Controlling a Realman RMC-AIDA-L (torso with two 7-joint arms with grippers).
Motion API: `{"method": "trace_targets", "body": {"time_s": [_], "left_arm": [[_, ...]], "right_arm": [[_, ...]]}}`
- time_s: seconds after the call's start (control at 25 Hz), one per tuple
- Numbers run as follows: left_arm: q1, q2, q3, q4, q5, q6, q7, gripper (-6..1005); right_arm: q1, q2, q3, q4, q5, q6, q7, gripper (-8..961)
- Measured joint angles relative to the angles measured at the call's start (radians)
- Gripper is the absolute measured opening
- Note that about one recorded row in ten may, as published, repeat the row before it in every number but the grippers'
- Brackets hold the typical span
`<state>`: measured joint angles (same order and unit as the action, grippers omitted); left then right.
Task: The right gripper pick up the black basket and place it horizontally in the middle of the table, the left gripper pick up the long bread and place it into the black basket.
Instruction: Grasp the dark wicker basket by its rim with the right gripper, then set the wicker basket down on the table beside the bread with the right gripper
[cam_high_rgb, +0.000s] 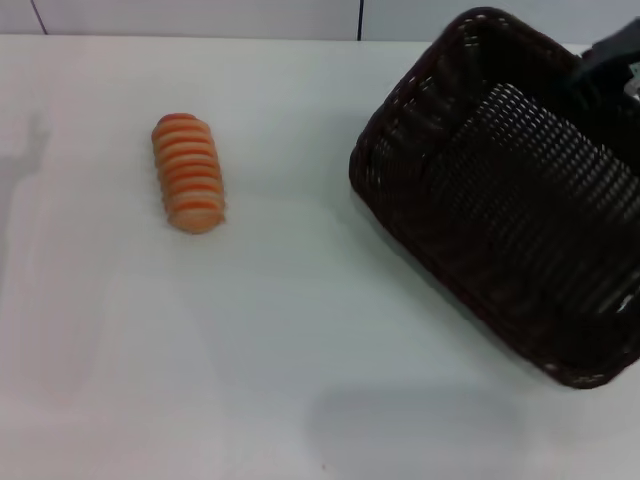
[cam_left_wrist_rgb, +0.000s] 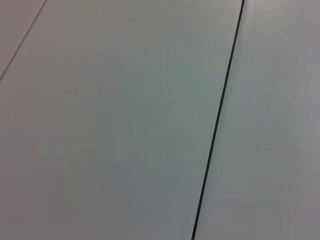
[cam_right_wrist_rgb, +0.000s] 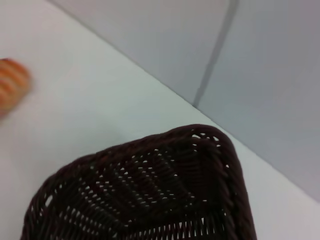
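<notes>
Currently, the black basket (cam_high_rgb: 520, 200) occupied the right side of the white tabletop (cam_high_rgb: 300, 330) in the head view, its long axis running diagonally from the far centre toward the near right edge, so it was not square to the tabletop edges. Its opening faced up and somewhat toward the camera, with the open-weave floor and sloped walls visible; whether it rested flat or was tilted up off the surface could not be determined. The right tool (cam_high_rgb: 610, 55) appeared as a dark shape at the basket's far right rim, at the upper right of the head view; whether it was wide, narrow or clamped on the rim could not be told. The right wrist view showed one braided corner of the basket (cam_right_wrist_rgb: 200, 150) close up, with the bread at the picture edge beyond it. The long bread (cam_high_rgb: 187, 172) lay on the left half of the tabletop, well apart from the basket, its long axis running roughly away from the robot, slightly slanted. The left tool was not visible; the left wrist view showed only a pale panelled surface (cam_left_wrist_rgb: 125, 125) with a thin dark seam (cam_left_wrist_rgb: 217, 120).
</notes>
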<state>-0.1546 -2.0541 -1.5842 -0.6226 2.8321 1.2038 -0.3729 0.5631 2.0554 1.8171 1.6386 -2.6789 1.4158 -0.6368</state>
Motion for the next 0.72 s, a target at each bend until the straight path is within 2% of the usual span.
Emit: {"method": "trace_targets", "body": {"time_s": [0.24, 0.28, 0.48, 0.72], "left_arm": [[0.011, -0.002, 0.005, -0.033, 0.000, -0.030, -0.001, 861], [0.017, -0.004, 0.006, -0.054, 0.000, -0.055, 0.000, 861], [0.021, -0.006, 0.012, -0.084, 0.000, -0.098, 0.002, 861], [0.017, -0.006, 0.018, -0.096, 0.000, -0.112, 0.002, 861]], "right_arm": [[0.050, -0.004, 0.004, 0.028, 0.044, 0.044, -0.154, 172], [0.079, -0.007, 0.005, 0.016, 0.070, 0.069, -0.201, 171], [0.140, -0.009, -0.005, -0.031, 0.131, 0.118, -0.300, 168], [0.185, -0.011, -0.012, -0.049, 0.173, 0.164, -0.348, 167]]}}
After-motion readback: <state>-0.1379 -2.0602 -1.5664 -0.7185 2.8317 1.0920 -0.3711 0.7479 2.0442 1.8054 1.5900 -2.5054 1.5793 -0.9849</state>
